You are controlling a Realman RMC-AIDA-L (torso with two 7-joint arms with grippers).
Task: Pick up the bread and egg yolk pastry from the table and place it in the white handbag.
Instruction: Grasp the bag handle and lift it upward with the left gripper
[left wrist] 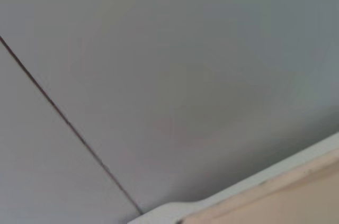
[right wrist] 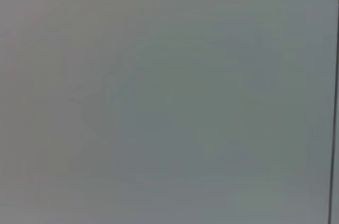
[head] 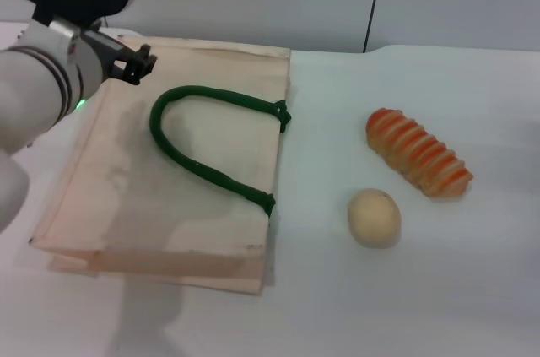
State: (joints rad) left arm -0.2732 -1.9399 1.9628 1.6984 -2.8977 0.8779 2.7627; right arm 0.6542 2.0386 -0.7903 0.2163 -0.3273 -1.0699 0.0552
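Currently I have the left gripper (head: 139, 63) up over the far left corner of the white handbag (head: 126, 197), clear of the fabric; from the head camera its dark fingers (head: 145, 58) have nothing between them, though I cannot tell the gap for certain. I see the handbag lying flat on the desk (head: 439, 289) on my left side, its open mouth edge facing right, and one dark green rope handle (head: 202, 142) folded back in a loop across its upper face. I note the bread (head: 418, 153) resting on the desk well to the right of the bag, lying at a slant, its orange and cream ridges running crosswise. I log the egg yolk pastry (head: 374, 217) sitting just beside the bread's nearer side, apart from it, between the bread and the bag's mouth but closer to the bread. Both food items are on bare desk, neither touched by any finger. My left wrist camera gives mostly grey wall with a thin dark seam, plus a strip of the desk edge and a corner of the cream bag (left wrist: 296, 203). My right wrist camera shows only plain grey wall; I have no sight of the right gripper in any view.
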